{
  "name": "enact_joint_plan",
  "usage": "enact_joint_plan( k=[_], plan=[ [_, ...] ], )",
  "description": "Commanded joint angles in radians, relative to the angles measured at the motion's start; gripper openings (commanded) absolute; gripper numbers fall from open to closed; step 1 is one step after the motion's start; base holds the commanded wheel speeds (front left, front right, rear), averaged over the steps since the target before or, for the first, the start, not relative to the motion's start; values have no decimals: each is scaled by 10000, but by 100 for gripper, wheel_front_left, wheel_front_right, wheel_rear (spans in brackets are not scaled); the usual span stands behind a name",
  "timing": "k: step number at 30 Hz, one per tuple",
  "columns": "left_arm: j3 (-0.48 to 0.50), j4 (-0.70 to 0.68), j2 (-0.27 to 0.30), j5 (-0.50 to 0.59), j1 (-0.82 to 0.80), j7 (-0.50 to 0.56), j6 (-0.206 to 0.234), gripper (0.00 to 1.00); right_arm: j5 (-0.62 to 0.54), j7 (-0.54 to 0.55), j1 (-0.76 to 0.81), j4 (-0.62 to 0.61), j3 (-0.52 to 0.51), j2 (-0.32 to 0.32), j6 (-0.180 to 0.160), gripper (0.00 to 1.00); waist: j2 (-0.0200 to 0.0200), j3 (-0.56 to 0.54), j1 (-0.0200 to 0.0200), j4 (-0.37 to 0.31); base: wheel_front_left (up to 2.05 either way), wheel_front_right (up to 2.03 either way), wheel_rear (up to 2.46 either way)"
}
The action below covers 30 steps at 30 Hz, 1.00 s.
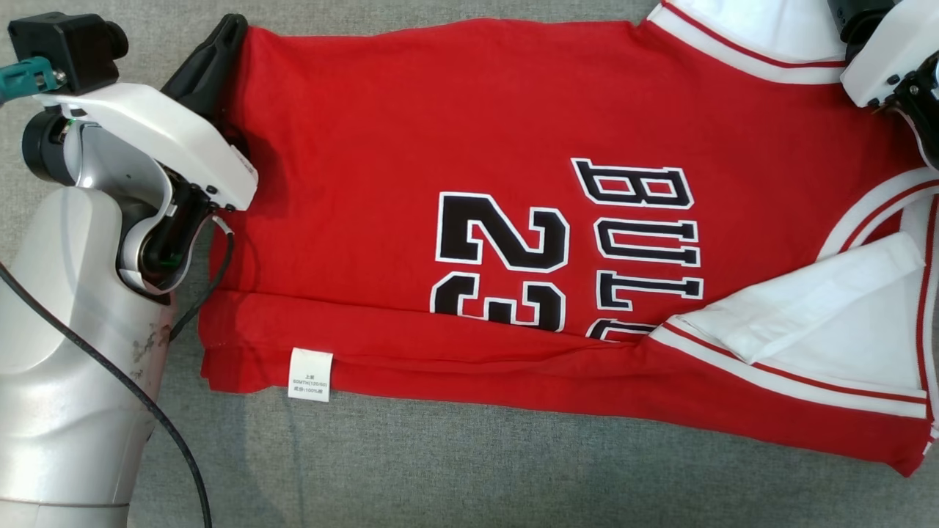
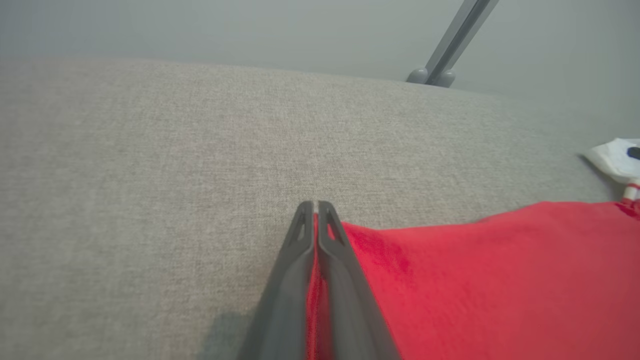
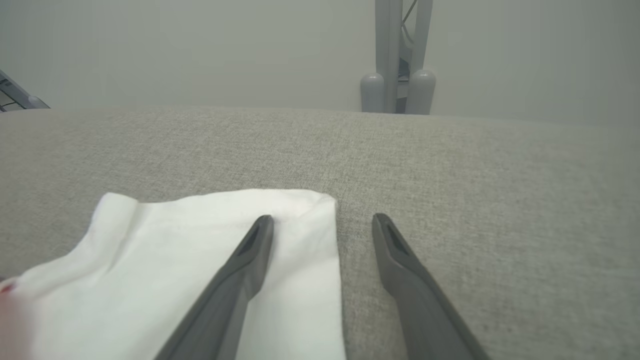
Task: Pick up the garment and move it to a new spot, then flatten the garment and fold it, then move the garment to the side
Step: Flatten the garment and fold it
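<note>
**A:** Where is the garment?

**B:** The red jersey [image 1: 411, 110] lies spread on the grey cloth-covered surface [image 1: 440, 469]. Its hem is toward the robot's left and its white sleeves toward the right. The near long edge is folded over, covering the lower part of the "23" and the lettering.

**A:** And the jaws?

**B:** The left jaws are clenched on the far hem corner. In the left wrist view, red cloth is pinched between the two dark fingers [image 2: 295, 260]. The right jaws are spread wide and grasp nothing. One finger is over the far white sleeve [image 3: 200, 240], the other over bare surface.

**A:** How will it handle?

**B:** It looks light, limp and probably slick, so it should sag and crease wherever it's unsupported. I'd take it at both ends of one edge, the hem corner and the sleeve edge, to keep that edge taut.

**A:** Anything unclear?

**B:** I can't tell whether the right finger touches the sleeve, or how many layers the left jaws pinch. In the head view the frame cuts off the right arm's fingertips. The care label's [image 1: 310, 374] print is too small to read.
</note>
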Motion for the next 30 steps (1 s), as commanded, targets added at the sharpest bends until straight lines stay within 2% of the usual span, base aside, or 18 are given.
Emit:
enact_joint_plan(
  k=[1,2,3,4,9,11,19,25,30],
  plan=[
    [-8,35,-11,71,-235,-81,-69,0,172,142,-129,39,213,-97,-7,94,0,55,0,54,0,0,0],
    [-18,66,-3,72,-265,-106,-89,0,313,226,-229,49,368,-156,-7,48,0,66,0,60,0,0,0],
    [-25,101,9,67,-289,-169,-84,0,492,280,-292,51,519,-201,-7,29,0,76,0,59,0,0,0],
    [-26,134,24,55,-310,-191,-92,0,591,268,-367,1,671,-265,-7,0,0,85,0,50,0,0,0],
    [153,154,79,-212,-361,-353,-138,0,1151,-207,-688,-321,1219,-584,-7,0,0,62,0,-75,0,0,0],
    [239,47,127,-287,-384,-414,-136,0,1027,-520,-829,-435,1499,-782,-8,0,0,34,0,-132,0,0,0],
    [590,-908,373,-476,-17,-634,43,0,1377,-1783,-991,-1010,1930,-1148,-8,0,0,-129,0,-352,0,0,0],
    [852,-2028,591,-697,719,-560,205,0,1623,-2527,-396,-1880,2023,-1608,-8,0,0,-266,0,-566,0,0,0],
    [1121,-2964,743,-1028,1662,-492,291,0,1883,-2851,670,-3224,1952,-2015,-8,0,0,-438,0,-815,0,0,0]
  ],
)
